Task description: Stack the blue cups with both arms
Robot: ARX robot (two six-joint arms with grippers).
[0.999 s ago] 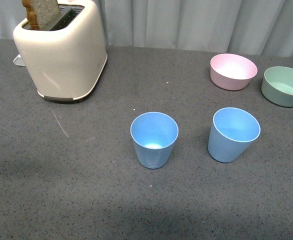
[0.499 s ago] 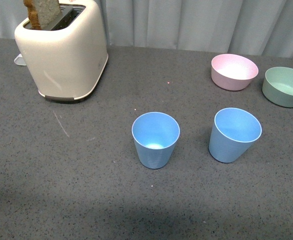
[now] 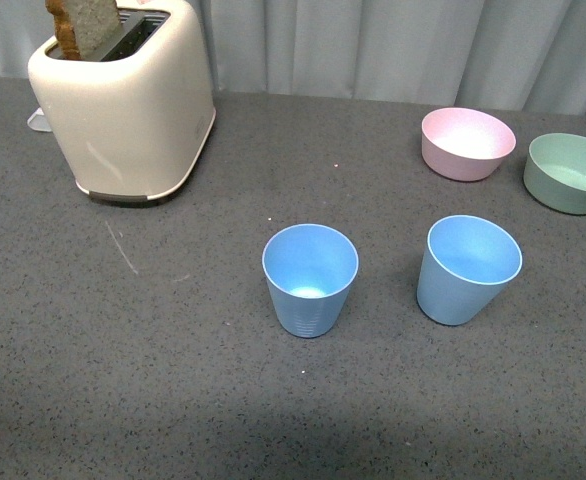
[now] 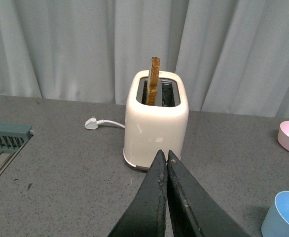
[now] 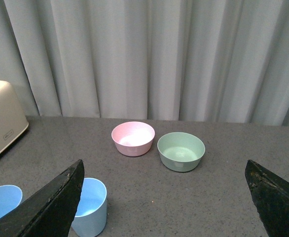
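Two light blue cups stand upright and apart on the grey table: one in the middle, the other to its right. Neither arm shows in the front view. In the left wrist view my left gripper is shut and empty, its tips pointing at the toaster, with one blue cup's rim at the frame edge. In the right wrist view my right gripper is open wide and empty above the table, with one blue cup beside a finger and the other blue cup at the edge.
A cream toaster with a slice of toast stands at the back left. A pink bowl and a green bowl sit at the back right. A grey rack shows in the left wrist view.
The front view shifts slightly between frames; the cups and bowls keep their places on the table.
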